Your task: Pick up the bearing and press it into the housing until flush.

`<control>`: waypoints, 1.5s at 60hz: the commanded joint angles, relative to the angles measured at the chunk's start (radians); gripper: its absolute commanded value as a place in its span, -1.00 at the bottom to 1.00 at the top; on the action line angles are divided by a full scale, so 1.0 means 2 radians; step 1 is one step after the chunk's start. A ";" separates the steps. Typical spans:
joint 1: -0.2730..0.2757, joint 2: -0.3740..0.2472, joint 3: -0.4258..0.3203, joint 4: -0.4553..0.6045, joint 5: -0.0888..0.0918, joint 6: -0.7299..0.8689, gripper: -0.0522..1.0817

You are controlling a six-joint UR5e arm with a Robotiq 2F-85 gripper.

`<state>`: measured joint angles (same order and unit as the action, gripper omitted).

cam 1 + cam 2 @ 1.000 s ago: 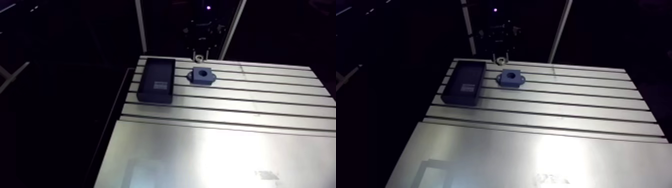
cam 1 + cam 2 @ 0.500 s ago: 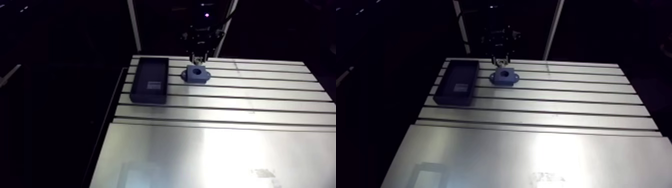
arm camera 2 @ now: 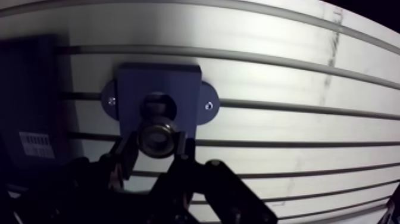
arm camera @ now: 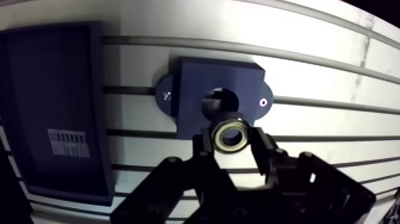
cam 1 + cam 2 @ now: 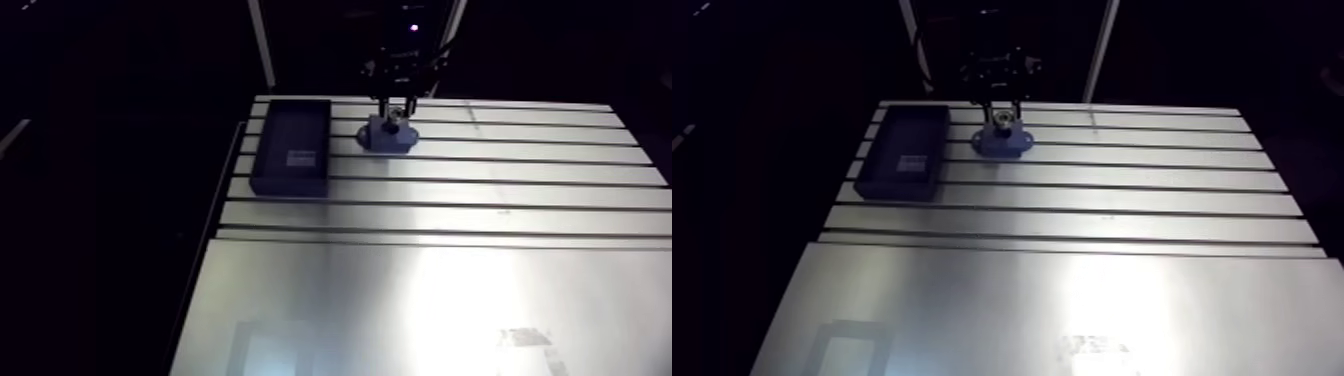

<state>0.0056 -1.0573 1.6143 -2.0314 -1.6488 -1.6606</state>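
Bright glare washes the near half of the counter (image 5: 450, 300), darkness surrounds it, and its slots (image 4: 333, 104) bow in the wrist view.

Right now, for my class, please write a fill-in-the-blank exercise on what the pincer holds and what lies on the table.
1. The pincer is shut on the ____.
2. The bearing is held close to the ____, whose hole is empty.
3. Beside the housing lies a dark ____ with a white label in it.
Missing words: bearing; housing; tray.
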 commanded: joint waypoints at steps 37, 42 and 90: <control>0.000 0.021 -0.011 -0.002 -0.001 0.000 0.40; 0.000 0.022 -0.011 -0.002 -0.001 0.000 0.40; 0.000 0.026 -0.012 -0.003 -0.001 0.000 0.40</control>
<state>0.0061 -1.0060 1.5909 -2.0364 -1.6518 -1.6606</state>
